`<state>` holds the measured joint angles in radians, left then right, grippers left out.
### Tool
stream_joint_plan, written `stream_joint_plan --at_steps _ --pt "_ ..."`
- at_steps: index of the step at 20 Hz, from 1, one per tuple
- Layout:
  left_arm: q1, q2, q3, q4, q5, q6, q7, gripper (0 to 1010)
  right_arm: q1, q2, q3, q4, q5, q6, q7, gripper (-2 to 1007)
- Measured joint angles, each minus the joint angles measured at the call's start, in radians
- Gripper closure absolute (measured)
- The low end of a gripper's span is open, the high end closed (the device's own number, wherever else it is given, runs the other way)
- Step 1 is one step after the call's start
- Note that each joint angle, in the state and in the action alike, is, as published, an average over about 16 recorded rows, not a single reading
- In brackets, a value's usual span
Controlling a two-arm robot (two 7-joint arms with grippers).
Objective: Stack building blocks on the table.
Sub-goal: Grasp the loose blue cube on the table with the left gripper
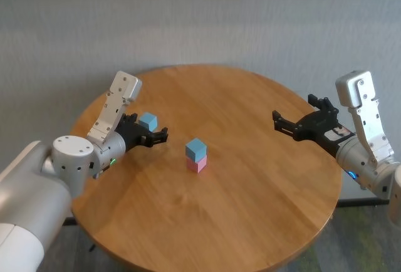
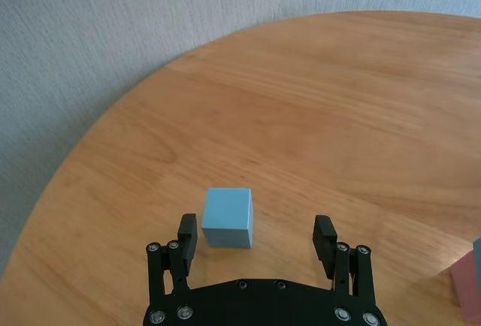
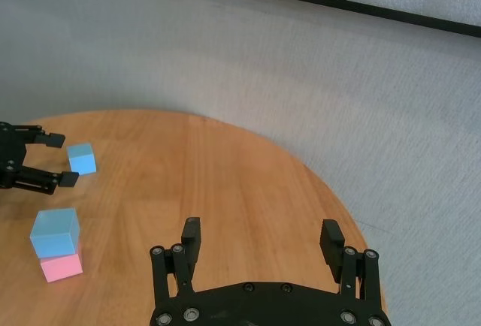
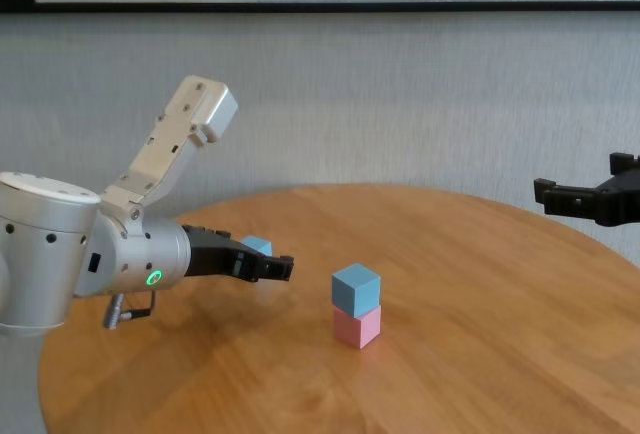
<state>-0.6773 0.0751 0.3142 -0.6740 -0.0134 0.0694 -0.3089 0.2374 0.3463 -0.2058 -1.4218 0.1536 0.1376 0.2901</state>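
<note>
While upright, blue-on-pink stack [image 1: 196, 155] corner faces robot

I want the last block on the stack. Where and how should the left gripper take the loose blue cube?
Pinch the loose blue cube across its two upright side faces, coming in level from the near side. The open left gripper already faces it, though the cube sits off-centre near one finger, so shift sideways first.

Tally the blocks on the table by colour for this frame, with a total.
Light blue blocks: 2, one stacked on the pink one, one loose on the table just ahead of the open left gripper.
Pale pink blocks: 1, at the bottom of the stack.
Total: 3 blocks.
</note>
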Motion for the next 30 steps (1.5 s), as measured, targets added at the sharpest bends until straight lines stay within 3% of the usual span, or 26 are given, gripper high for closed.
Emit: stream_joint_plan --at_steps 8,15,30 --pt "-0.007 -0.007 -0.005 0.004 0.004 0.033 0.023 9 0.000 0.000 0.000 0.000 0.000 0.000 0.000 0" --pt "-0.005 -0.015 -0.016 0.003 0.007 0.042 0.047 9 0.000 0.000 0.000 0.000 0.000 0.000 0.000 0" --pt "-0.068 -0.051 -0.032 0.147 0.015 -0.041 0.059 9 0.000 0.000 0.000 0.000 0.000 0.000 0.000 0"
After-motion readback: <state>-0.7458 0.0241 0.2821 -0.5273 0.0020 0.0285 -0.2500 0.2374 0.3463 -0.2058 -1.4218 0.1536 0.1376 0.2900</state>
